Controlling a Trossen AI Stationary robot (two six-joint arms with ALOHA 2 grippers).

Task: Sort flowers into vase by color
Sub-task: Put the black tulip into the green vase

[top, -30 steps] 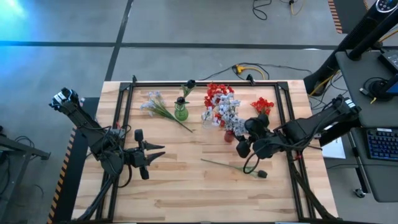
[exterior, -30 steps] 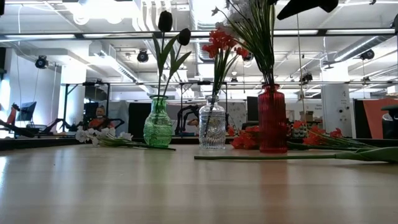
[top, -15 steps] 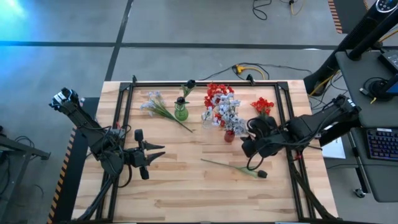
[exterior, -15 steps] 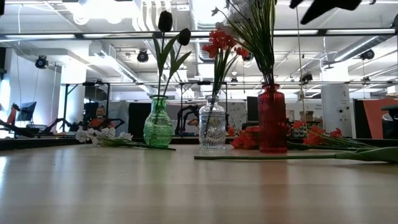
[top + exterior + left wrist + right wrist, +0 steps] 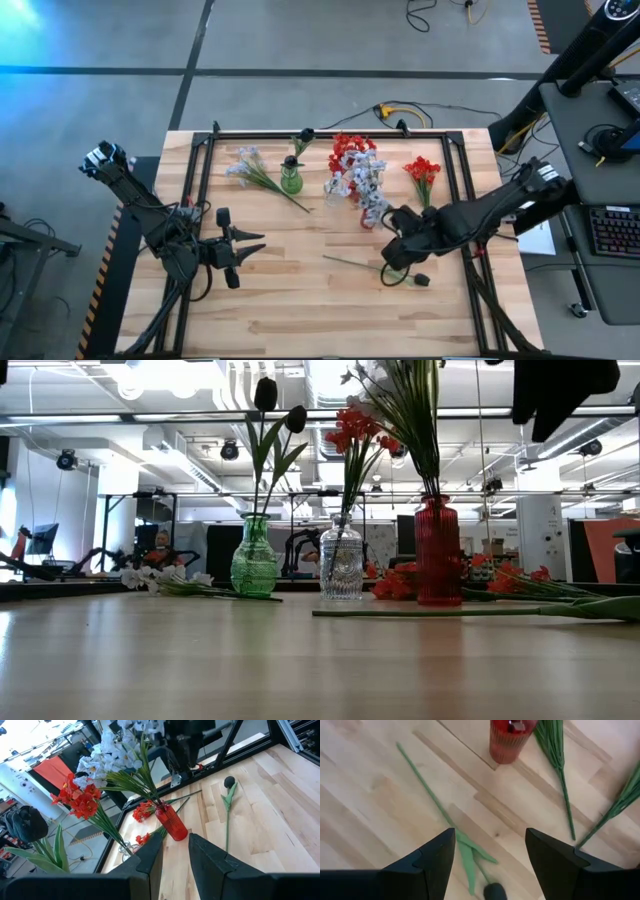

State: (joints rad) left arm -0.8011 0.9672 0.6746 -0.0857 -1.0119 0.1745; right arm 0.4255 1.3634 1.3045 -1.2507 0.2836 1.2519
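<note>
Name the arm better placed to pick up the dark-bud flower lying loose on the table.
Right. The right gripper hangs open directly over the dark-bud flower, while the left gripper waits farther off at the table's left.

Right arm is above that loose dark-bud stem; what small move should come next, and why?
Probably a straight descent. The right gripper hangs open over the dark-bud flower, which lies flat on the table apart from the vases. In the wrist view the stem runs between its fingers, so lowering until they straddle it, then closing, looks right. The left gripper waits at the table's left.
</note>
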